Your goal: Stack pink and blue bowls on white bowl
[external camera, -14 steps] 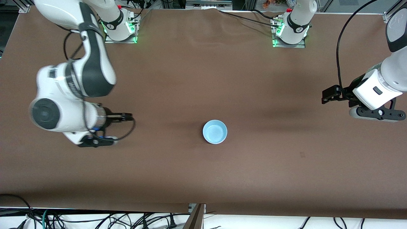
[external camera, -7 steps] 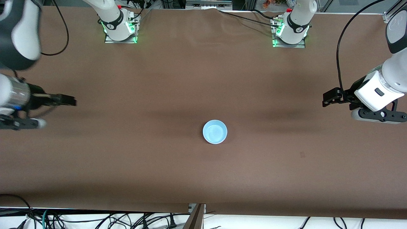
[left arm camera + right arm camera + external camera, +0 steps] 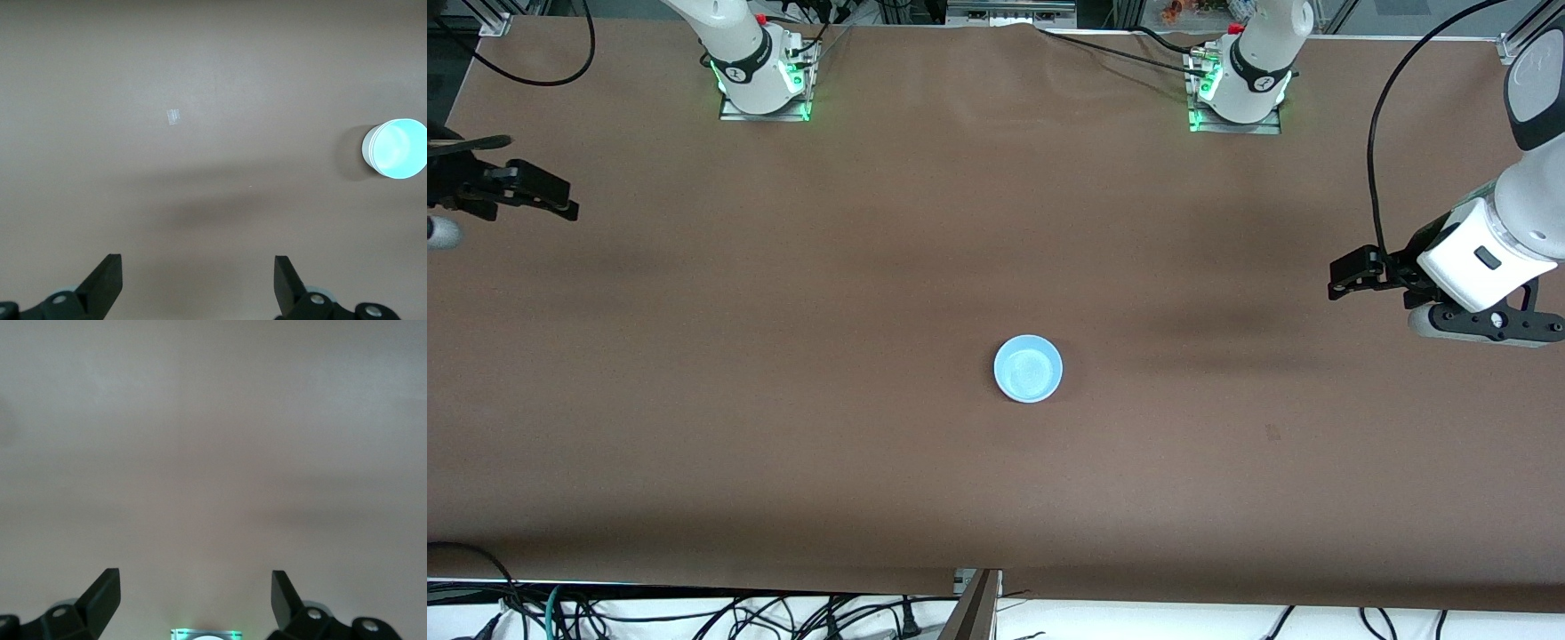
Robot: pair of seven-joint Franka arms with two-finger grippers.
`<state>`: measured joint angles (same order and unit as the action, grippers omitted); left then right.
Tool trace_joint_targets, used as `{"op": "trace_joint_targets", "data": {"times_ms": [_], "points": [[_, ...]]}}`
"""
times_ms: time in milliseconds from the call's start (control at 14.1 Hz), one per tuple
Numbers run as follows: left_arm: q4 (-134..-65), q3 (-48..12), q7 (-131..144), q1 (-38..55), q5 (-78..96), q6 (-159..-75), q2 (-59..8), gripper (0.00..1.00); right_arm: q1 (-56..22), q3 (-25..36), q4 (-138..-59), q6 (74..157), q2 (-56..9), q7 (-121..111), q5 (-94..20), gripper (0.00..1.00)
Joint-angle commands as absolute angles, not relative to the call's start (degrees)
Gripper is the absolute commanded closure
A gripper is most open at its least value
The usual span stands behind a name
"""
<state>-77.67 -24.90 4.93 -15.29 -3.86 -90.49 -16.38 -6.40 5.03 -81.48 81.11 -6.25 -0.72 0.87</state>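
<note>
Brown cloth (image 3: 871,222) over the whole table, wrinkled a little near the bases; pale floor and a tangle of black cables (image 3: 694,618) along the edge nearest the front camera. Green lights at both arm bases. Near the table's middle, only a blue bowl (image 3: 1028,368) showing, upright, nothing in it; whether other bowls sit nested beneath it cannot be told. Well apart from the bowl toward the left arm's end, left gripper (image 3: 1338,276) up over bare cloth, fingers spread wide, holding nothing. Well apart from the bowl toward the right arm's end, right gripper (image 3: 560,203) up over bare cloth, fingers likewise apart and bare. Small pale scrap (image 3: 173,117) on the cloth between bowl and left gripper.
</note>
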Motion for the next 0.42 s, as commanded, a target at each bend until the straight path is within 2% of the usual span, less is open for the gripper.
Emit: {"op": "trace_joint_targets", "data": {"times_ms": [0,354], "points": [[-78.7,-25.0,3.5,-15.7,-3.5,-91.2,-15.5,0.0,-4.7,0.9,-84.9,82.3,-4.0,2.7,3.4,0.0],[-78.7,-25.0,3.8,-15.6,-3.5,-91.1,-15.5,0.0,-3.6,0.8,-84.9,82.3,-4.2,2.6,3.3,0.0]]}}
